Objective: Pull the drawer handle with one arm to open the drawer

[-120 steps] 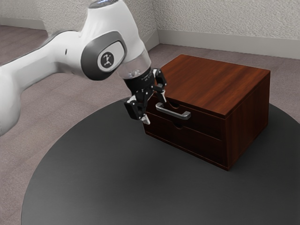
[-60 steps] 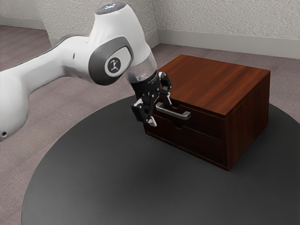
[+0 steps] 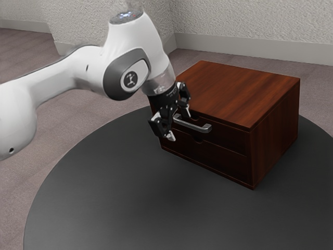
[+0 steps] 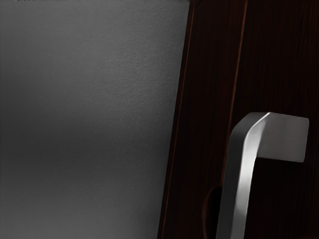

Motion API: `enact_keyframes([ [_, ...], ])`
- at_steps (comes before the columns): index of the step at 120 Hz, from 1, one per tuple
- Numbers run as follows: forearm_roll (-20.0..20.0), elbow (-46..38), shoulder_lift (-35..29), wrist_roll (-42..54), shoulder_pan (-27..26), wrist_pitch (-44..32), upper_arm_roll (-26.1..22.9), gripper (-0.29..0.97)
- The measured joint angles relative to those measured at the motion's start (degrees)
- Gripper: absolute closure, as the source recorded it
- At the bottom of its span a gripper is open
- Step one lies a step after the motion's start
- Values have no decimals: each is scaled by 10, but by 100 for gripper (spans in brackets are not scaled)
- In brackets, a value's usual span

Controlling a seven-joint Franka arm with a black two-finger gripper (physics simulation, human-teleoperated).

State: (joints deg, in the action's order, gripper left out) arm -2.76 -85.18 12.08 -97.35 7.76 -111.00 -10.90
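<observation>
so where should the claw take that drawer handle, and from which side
Probably the straight silver bar of the handle, near its middle, approached from the drawer front: the bar stands off the wood on two legs, leaving a gap for fingers above and below.

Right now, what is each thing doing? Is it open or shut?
Top drawer: shut.
Bottom drawer: shut.
Handle: on the top drawer, not gripped.
Gripper: open, at the handle's end nearest the arm.
</observation>
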Motion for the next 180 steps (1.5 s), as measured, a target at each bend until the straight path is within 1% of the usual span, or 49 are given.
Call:
enact_keyframes([
  [54, 0, -18, -2, -3, 3, 2, 2, 16],
  [113, 0, -30, -15, -2, -2, 12, 1, 21],
  [161, 1, -63, -41, 0, 0, 12, 1, 22],
  [180, 3, -85, -60, 0, 1, 11, 2, 22],
])
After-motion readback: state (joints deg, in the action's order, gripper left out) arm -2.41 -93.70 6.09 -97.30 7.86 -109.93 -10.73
